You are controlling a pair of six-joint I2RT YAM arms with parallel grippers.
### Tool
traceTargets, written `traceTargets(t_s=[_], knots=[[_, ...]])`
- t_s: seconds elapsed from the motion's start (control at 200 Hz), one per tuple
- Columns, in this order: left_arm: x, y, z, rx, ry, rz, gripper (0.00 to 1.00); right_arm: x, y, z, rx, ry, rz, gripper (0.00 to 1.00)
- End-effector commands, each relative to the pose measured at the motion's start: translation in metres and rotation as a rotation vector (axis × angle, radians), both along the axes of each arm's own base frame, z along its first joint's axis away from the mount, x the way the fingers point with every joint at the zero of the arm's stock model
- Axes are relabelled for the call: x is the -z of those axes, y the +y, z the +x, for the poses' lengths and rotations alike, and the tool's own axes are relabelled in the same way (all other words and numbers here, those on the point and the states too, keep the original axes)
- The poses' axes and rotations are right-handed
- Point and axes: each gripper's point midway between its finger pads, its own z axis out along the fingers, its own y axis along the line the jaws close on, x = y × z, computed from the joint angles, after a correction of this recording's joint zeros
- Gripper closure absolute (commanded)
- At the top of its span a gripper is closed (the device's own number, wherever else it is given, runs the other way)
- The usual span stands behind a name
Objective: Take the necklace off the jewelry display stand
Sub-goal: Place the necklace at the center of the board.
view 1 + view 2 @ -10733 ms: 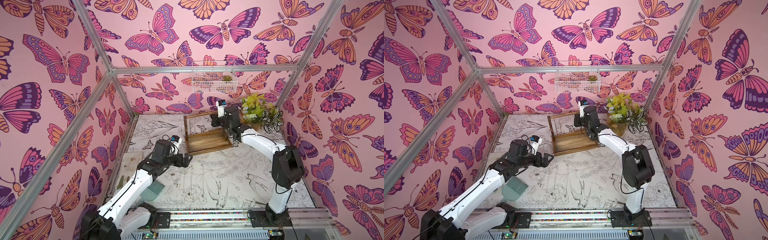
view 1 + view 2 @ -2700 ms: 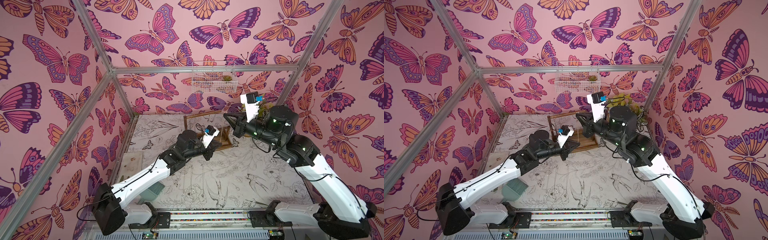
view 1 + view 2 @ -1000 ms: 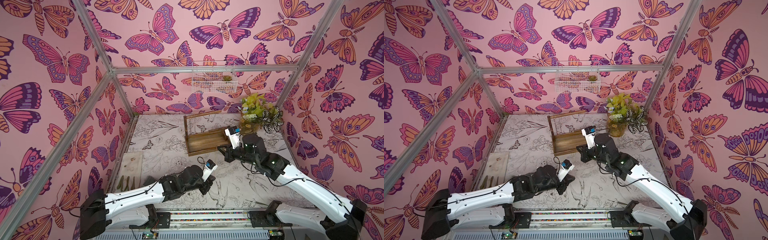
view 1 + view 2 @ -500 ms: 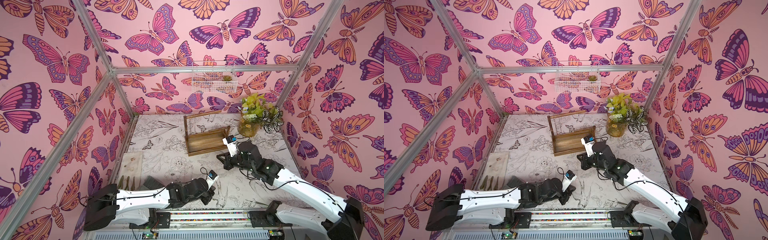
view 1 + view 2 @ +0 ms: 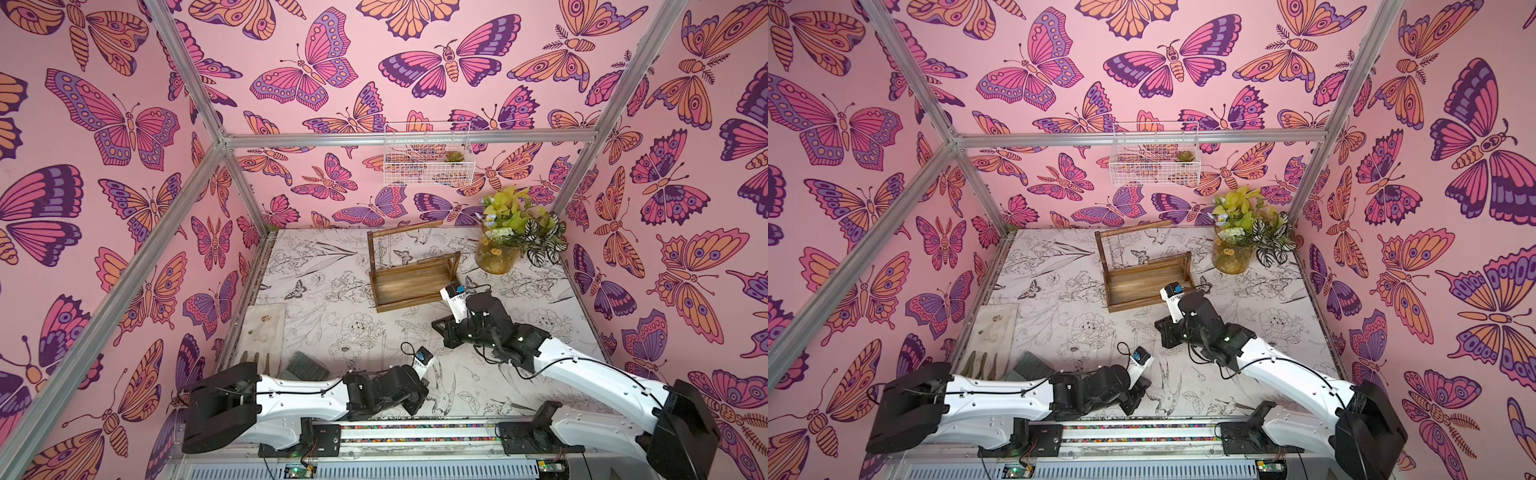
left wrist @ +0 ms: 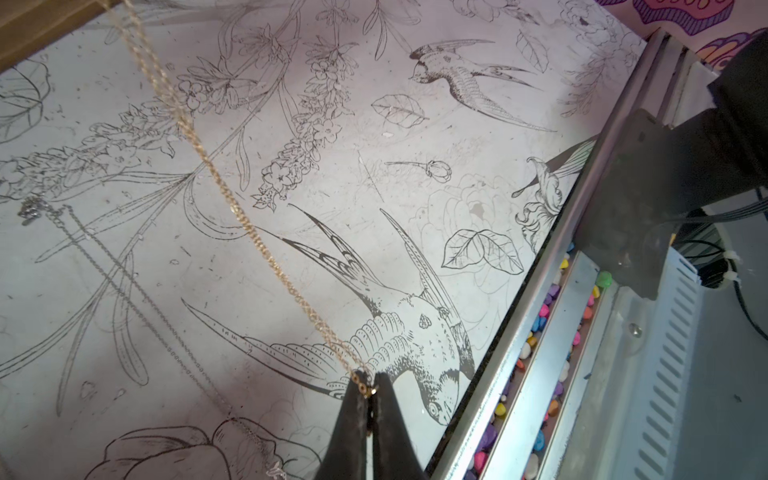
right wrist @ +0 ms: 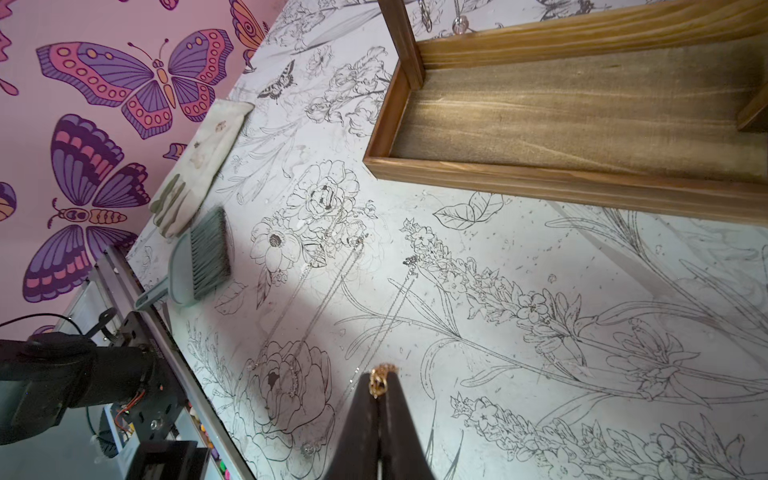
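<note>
Gold necklace [image 6: 232, 203] is hanging as a doubled strand over the desk [image 6: 415, 166], off the jewelry display stand [image 5: 409, 286], which is sitting toward the desk's back. Left gripper [image 6: 370, 382] is pinching one end, jaws fully closed; right gripper [image 7: 379, 380] is pinching the other likewise.

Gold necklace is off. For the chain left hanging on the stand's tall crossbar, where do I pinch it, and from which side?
Pinch the hanging strands of the chain just below the crossbar, coming from the front over the open tray. They drop straight and free, near the post; the lower rail sits further along, so it probably won't block.
</note>
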Motion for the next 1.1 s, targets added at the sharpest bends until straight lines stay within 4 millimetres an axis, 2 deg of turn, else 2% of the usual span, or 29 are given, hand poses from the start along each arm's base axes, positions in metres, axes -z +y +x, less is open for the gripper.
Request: traceTargets(t_s=[0.0, 0.19, 0.691, 1.096], knots=[[0.012, 0.003, 0.001, -0.025, 0.003, 0.014, 1.00, 0.000, 0.008, 0.001, -0.013, -0.009, 0.024, 1.00], [0.023, 0.002, -0.001, -0.028, 0.022, 0.025, 1.00, 0.013, 0.011, 0.003, -0.019, 0.004, 0.009, 1.00], [0.037, -0.007, -0.005, -0.028, 0.049, 0.044, 1.00, 0.049, 0.018, 0.008, -0.040, 0.052, -0.054, 1.00], [0.047, -0.008, -0.007, -0.045, 0.071, 0.068, 1.00, 0.071, 0.014, 0.011, -0.030, 0.074, -0.113, 1.00]])
